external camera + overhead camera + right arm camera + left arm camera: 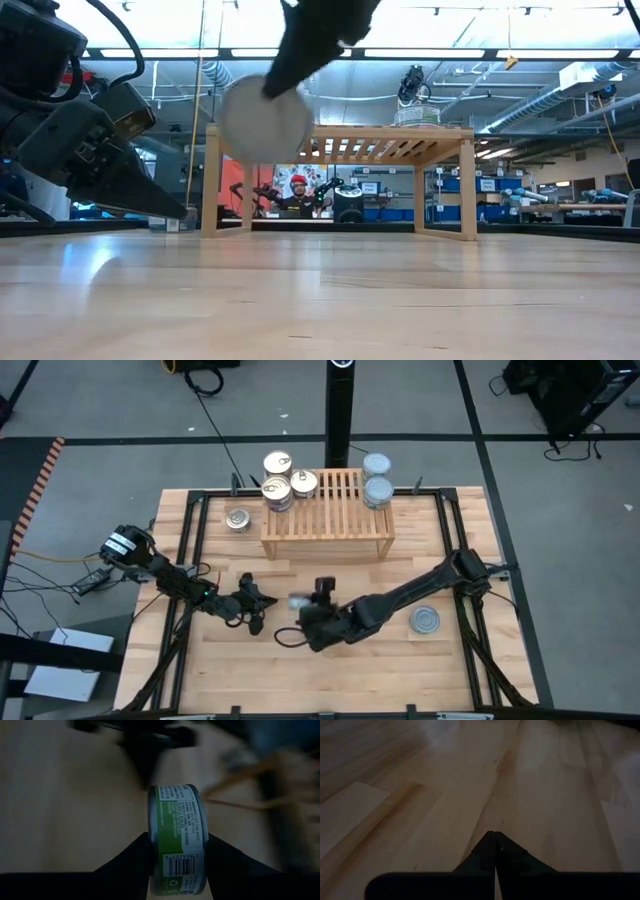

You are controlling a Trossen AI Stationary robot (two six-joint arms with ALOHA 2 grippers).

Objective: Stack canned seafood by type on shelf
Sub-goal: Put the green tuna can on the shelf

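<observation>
A wooden table [420,670] holds a slatted shelf [328,510] at its far side. The right gripper [176,851] pinches a tin [176,840] on edge, lifted, shelf straight beyond. The left gripper [252,600] waits nearby, fingers pressed together.

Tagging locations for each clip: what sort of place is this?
Probably a robotics lab: a wooden worktable on a grey floor with loose cables, and workbenches with blue bins beyond.

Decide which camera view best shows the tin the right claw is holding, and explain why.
The right wrist view: the tin is low in the middle of the frame, on edge between the right claw, label readable. The high view gives a blur; the low view a pale disc; the left wrist view nothing.
</observation>
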